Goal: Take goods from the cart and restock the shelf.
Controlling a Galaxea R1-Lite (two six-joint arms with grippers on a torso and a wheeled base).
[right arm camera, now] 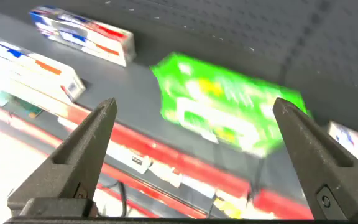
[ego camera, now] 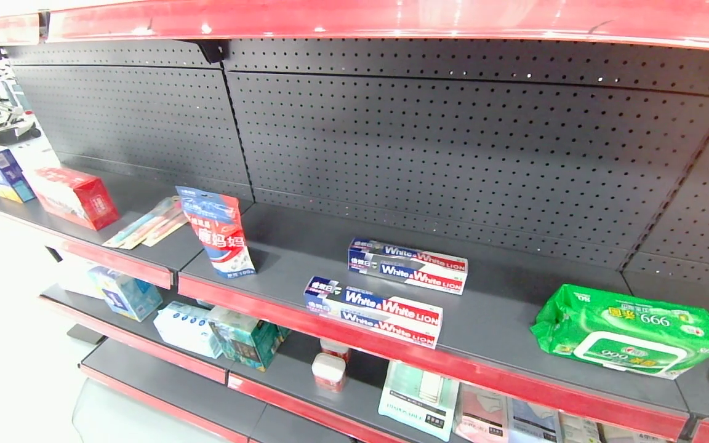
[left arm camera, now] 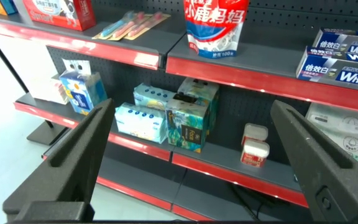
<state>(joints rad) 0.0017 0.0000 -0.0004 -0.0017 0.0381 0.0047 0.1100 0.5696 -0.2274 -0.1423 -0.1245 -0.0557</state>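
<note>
On shelf (ego camera: 514, 295): two toothpastes (ego camera: 373, 311) (ego camera: 408, 266) (one pouch (ego camera: 219, 231))

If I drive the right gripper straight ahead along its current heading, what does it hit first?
Most likely the green wipes pack on the shelf; it lies squarely between the open fingers of the right gripper in the wrist view. How far off is unclear.

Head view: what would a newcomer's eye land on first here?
Probably the bright green soft plastic pack, lying flat at the right of the dark grey metal shelf. Next, the red and blue standing pouch at the left, near the shelf's red front edge.
</note>
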